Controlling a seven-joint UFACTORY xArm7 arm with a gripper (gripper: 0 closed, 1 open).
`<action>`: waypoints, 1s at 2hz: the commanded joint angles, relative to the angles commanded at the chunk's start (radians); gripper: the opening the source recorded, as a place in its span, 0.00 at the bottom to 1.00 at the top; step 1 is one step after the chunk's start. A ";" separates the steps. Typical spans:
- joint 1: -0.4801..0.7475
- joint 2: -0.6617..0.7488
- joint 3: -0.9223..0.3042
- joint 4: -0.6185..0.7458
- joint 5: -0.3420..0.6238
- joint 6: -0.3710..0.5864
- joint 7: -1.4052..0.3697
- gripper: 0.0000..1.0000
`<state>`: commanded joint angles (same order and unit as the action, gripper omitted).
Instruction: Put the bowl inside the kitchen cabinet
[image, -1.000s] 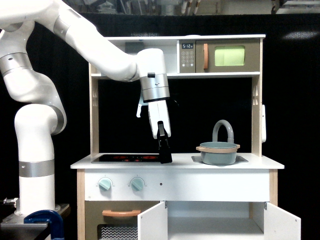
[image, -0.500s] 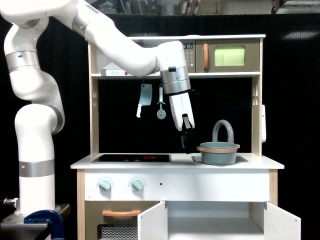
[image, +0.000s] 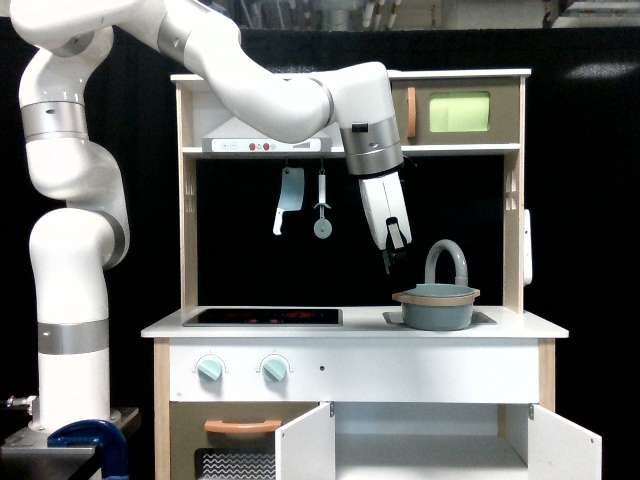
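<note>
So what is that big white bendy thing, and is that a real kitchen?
The white bendy thing is a robot arm. At its end is a gripper, like a small dark pincer. It holds nothing and hangs just above and to the exterior view's left of the bowl. I cannot tell if it is open. The kitchen is a toy one. One camera off the arm looks at its front. The bowl sits in the sink, by the grey faucet. On the counter is also a black stove top. Below, the kitchen cabinet has its white doors open, ready for the bowl.
</note>
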<state>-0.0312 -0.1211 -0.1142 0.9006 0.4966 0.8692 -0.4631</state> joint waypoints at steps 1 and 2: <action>0.004 0.071 -0.015 0.096 0.059 0.077 0.002 1.00; 0.001 0.150 -0.020 0.102 0.237 0.060 -0.100 1.00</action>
<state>-0.0305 0.0294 -0.1343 1.0022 0.7336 0.9289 -0.5631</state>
